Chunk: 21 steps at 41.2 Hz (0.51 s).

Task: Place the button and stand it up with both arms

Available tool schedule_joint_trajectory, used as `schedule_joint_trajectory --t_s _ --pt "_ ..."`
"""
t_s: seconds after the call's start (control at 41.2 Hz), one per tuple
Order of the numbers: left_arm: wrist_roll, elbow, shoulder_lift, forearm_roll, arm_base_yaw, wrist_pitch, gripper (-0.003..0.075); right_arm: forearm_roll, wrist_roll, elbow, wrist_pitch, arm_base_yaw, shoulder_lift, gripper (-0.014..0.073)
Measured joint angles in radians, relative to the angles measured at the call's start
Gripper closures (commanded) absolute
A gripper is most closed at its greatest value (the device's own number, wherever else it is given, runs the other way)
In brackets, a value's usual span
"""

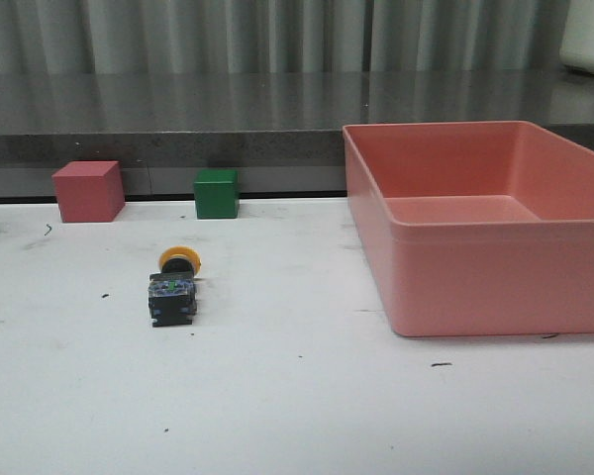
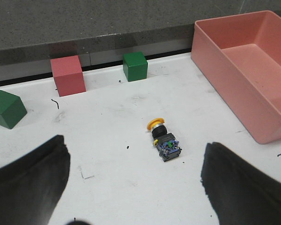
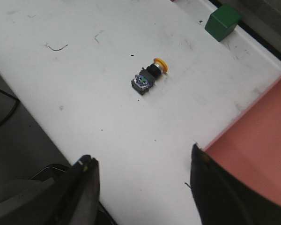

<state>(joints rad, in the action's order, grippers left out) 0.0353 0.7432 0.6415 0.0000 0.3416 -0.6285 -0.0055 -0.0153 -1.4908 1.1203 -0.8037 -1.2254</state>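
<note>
The button (image 1: 174,285) lies on its side on the white table, left of centre, its yellow-orange cap pointing away from me and its dark bluish base toward me. It also shows in the left wrist view (image 2: 164,140) and in the right wrist view (image 3: 149,77). My left gripper (image 2: 133,161) is open and empty, held above the table on the near side of the button. My right gripper (image 3: 143,161) is open and empty, well short of the button, near the table's front edge. Neither arm shows in the front view.
A large pink bin (image 1: 480,223) stands at the right. A red cube (image 1: 88,191) and a green cube (image 1: 217,193) sit at the table's back edge. Another green cube (image 2: 8,108) sits at the far left. A grey ledge runs behind.
</note>
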Motion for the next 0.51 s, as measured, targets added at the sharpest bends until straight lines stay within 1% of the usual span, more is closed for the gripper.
schedule_joint_trajectory --t_s 0.291,0.509 --pt "0.0 0.0 0.0 0.0 0.0 0.0 0.0157 0.0 -0.006 0.301 -0.055 0.0 0.324 0.0144" --pt "0.0 0.0 0.0 0.0 0.0 0.0 0.0157 0.0 -0.006 0.468 -0.07 0.0 0.559 0.0144"
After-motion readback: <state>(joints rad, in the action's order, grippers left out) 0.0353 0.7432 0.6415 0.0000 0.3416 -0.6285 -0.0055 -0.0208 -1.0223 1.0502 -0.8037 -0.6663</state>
